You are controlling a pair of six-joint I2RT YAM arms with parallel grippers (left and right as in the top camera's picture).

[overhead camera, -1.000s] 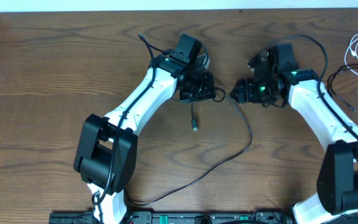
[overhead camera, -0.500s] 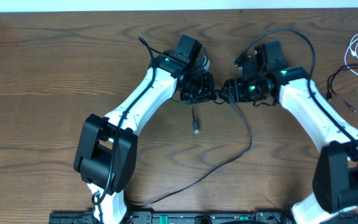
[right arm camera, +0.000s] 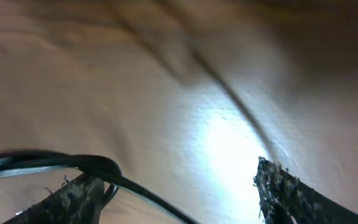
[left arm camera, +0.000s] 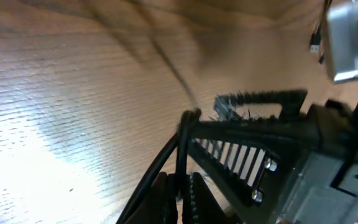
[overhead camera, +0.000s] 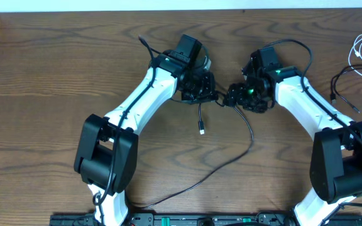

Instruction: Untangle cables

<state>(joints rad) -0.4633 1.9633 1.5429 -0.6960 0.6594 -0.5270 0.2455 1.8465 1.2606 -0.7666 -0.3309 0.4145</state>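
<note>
On grained wood point(overhead camera: 43, 75), thin curving black cable point(overhead camera: 252, 139)

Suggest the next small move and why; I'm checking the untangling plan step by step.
Probably open the left gripper to let go of the black cable. The right gripper's jaws stand open with the cable crossing the gap near one finger, close beside the left gripper, which is shut on what looks like the same cable. A fresh grip should let the arms draw it apart.

My bench point(overhead camera: 43, 75) is dark brown wood with grain running side to side, seen from overhead. A white strip point(overhead camera: 105, 5) borders its far edge. In both wrist views a bright patch of light point(right arm camera: 229, 143) glares off the wood, washing it pale.
</note>
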